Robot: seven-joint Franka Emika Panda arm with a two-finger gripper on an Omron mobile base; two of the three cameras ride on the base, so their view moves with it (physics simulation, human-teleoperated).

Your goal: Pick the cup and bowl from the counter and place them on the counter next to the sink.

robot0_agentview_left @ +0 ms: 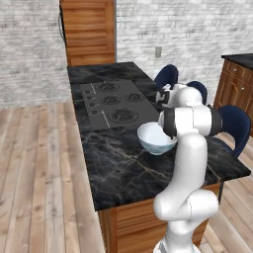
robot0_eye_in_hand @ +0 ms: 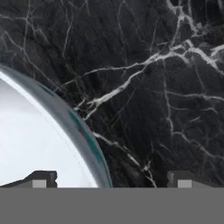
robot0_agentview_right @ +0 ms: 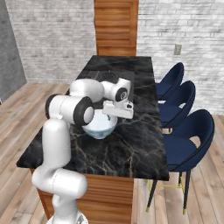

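You have the bowl (robot0_eye_in_hand: 30,140) on the black marble counter (robot0_eye_in_hand: 153,87), its rim passing between the spread fingers of the gripper (robot0_eye_in_hand: 111,179); nothing is pinched. Bare counter lies open beside it; the stovetop (robot0_agentview_left: 111,101) sits beyond.

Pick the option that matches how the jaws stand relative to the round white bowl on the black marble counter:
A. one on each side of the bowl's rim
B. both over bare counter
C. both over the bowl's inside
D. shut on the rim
A: in the hand view one fingertip sits over the round white bowl and the other over the black marble counter, jaws open.
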